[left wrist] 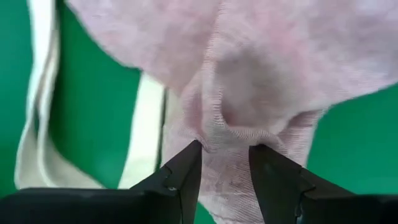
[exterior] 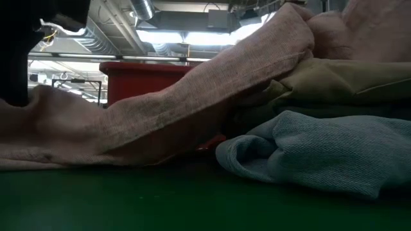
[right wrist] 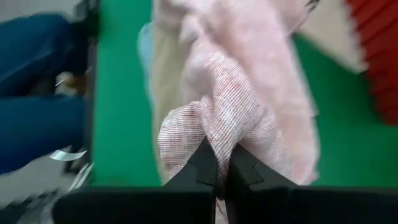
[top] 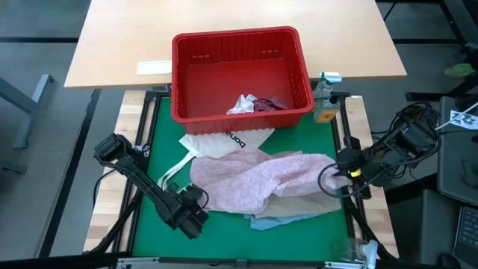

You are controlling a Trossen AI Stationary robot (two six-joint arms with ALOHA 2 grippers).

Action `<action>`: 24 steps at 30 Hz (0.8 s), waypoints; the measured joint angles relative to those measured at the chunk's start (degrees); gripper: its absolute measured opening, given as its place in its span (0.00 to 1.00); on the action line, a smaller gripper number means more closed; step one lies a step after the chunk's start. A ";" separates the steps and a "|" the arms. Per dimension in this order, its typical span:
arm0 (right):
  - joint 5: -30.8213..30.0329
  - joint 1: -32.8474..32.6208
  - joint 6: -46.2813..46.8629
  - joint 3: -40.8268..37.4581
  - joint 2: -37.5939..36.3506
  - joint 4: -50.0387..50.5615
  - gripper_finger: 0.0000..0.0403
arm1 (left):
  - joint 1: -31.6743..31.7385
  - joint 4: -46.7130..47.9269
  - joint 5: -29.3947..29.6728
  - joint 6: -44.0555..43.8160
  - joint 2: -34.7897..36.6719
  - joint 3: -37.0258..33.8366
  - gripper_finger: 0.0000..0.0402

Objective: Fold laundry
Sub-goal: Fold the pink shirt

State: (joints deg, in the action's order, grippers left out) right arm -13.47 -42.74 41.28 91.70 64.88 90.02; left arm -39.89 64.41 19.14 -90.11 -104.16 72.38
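Observation:
A mottled pink garment [top: 258, 179] lies spread across the green mat [top: 149, 232], over a beige piece [top: 299, 203] and a light blue piece [top: 280, 221]. My left gripper [top: 200, 213] stands open at the pink garment's near left corner, fingers pointing steeply down, a puckered fold [left wrist: 225, 132] between the tips. My right gripper [top: 340, 173] is shut on the garment's right end and holds it raised. In the low view the pink cloth [exterior: 212, 77] slopes up toward the right over the beige [exterior: 340, 77] and blue [exterior: 321, 154] pieces. My left gripper [left wrist: 227, 152] has a fingertip [left wrist: 194, 155] on each side of the puckered pink fold; I cannot tell whether they touch it. My right gripper [right wrist: 222, 155] pinches a bunched, several-layered wad of the pink garment's right end [right wrist: 217, 127] between its two fingers, slanting down from above. That end is lifted; the rest trails onto the pile.
A red slotted basket [top: 243, 45] at the mat's far edge holds white [top: 240, 104] and maroon [top: 270, 104] cloth. A white tote bag [top: 224, 142] lies in front of it. A small bottle [top: 325, 101] stands far right. A person's blue-clad legs [right wrist: 37, 112] are beside the table.

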 joint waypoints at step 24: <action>-22.27 0.00 -2.23 -24.64 -13.38 0.04 0.02 | 0.19 -2.99 3.06 0.71 0.00 0.00 0.25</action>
State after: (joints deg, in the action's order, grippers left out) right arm -35.74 -42.74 39.05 67.07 51.51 90.06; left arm -39.70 61.42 22.20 -89.41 -104.16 72.38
